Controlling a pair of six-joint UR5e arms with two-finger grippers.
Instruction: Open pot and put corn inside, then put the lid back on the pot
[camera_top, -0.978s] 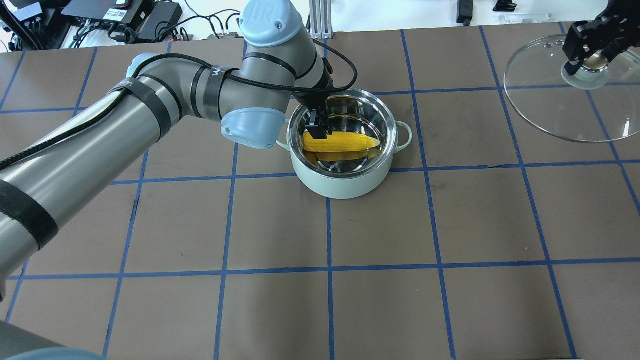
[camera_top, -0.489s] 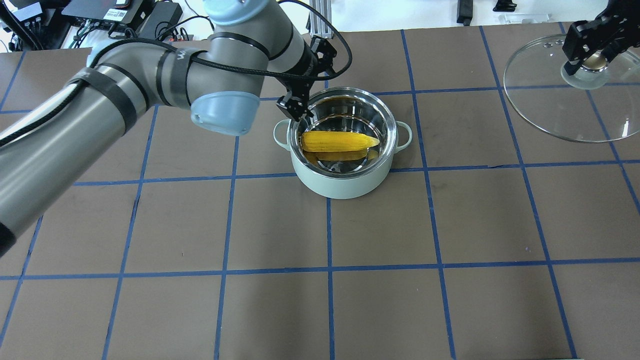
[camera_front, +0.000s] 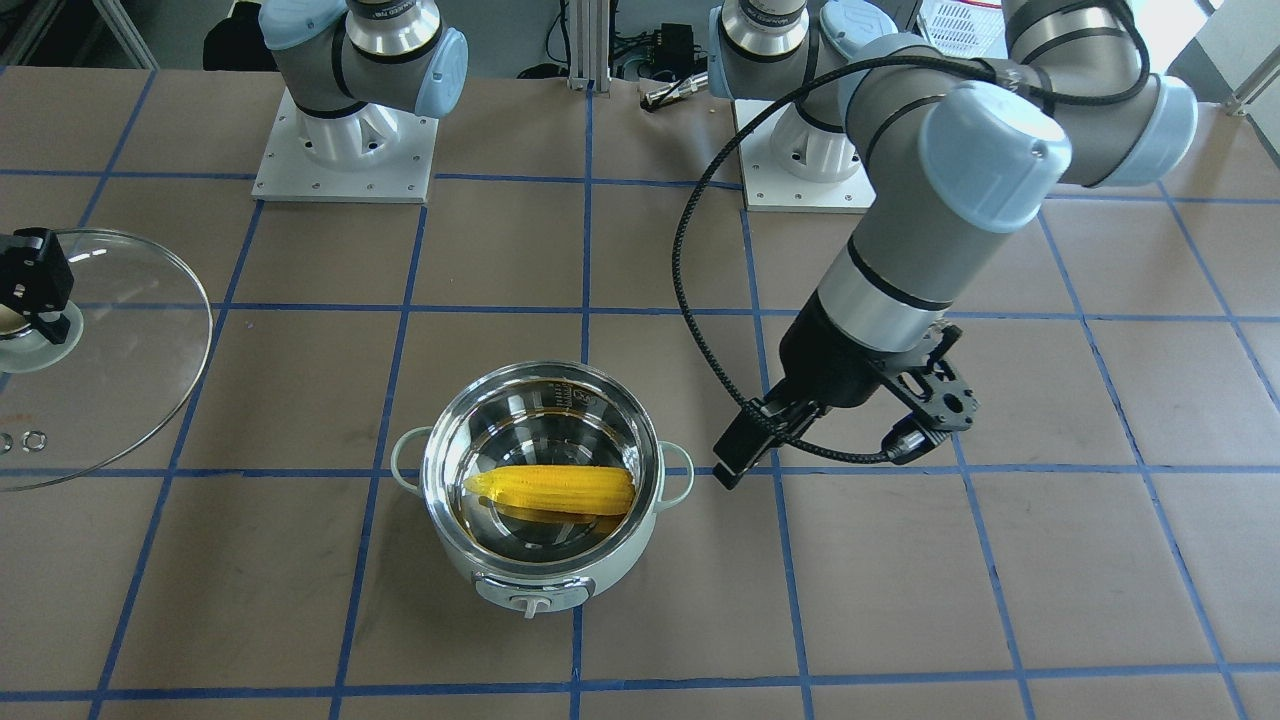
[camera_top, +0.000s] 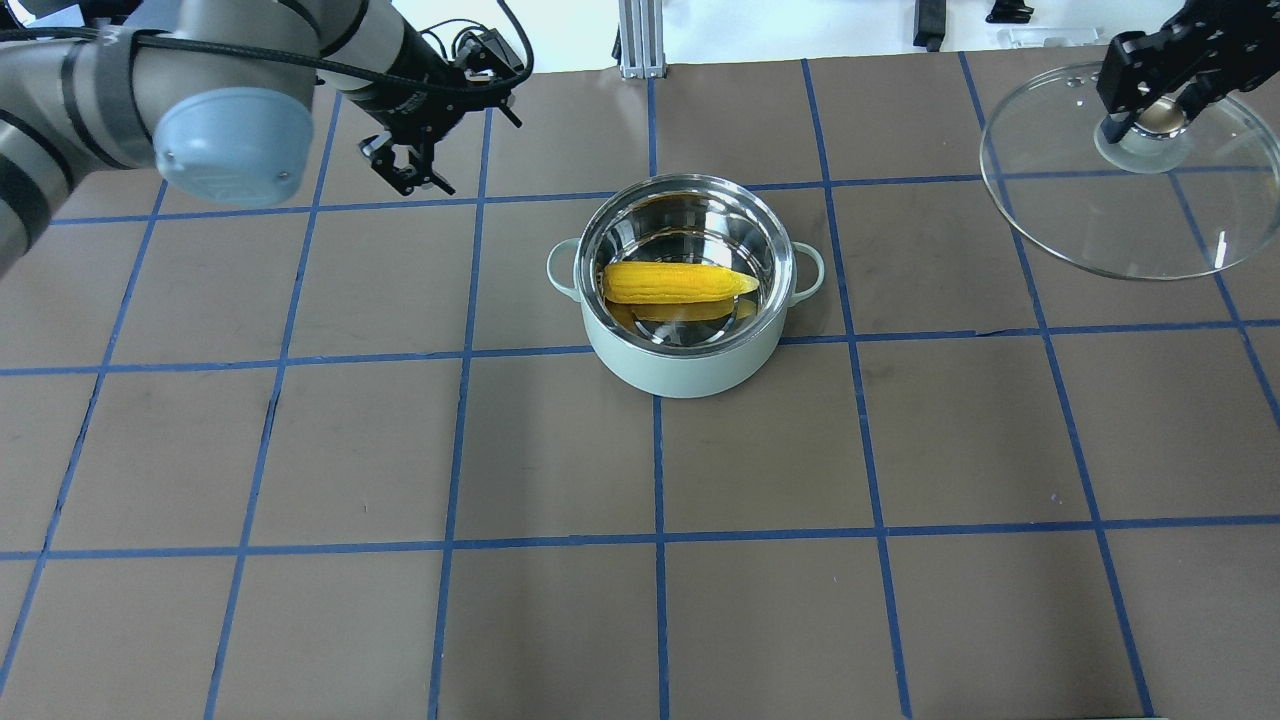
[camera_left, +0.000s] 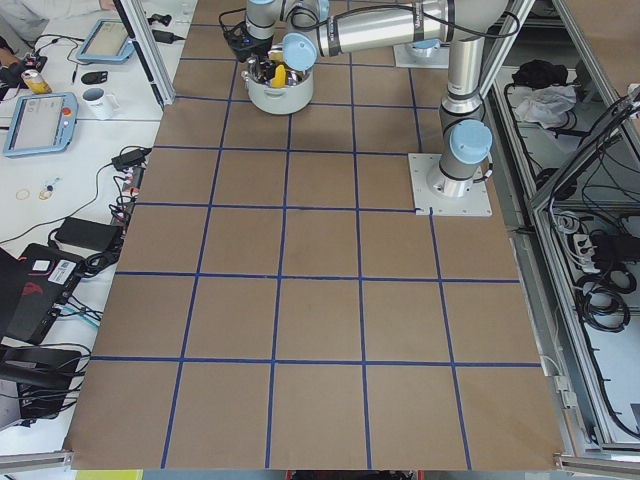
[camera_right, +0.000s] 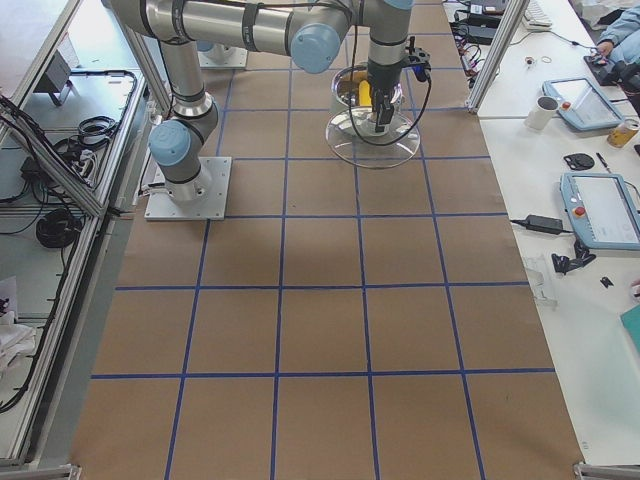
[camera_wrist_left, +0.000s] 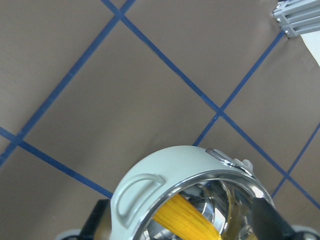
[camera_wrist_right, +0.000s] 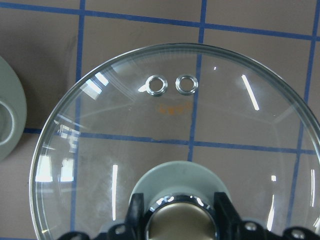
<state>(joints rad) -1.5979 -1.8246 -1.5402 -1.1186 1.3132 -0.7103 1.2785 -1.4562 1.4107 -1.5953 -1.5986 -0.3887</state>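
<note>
The corn (camera_top: 675, 283) sits in the pot (camera_top: 680, 375); my left gripper (camera_top: 405, 170) hangs spread and empty, clear of it. My right gripper (camera_top: 1155, 112) grips the lid (camera_top: 1130, 220): I'd centre it above the pot, then lower it level.

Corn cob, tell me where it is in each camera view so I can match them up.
Front-facing: corn low centre, lying in the pot.
Overhead: corn centre, upper half.
Exterior left: yellow speck at top, left of centre.
Exterior right: yellow patch at top centre.
Left wrist: bottom edge, centre.
Right wrist: not in it.
Shared landmark: the mint-green pot.
</note>
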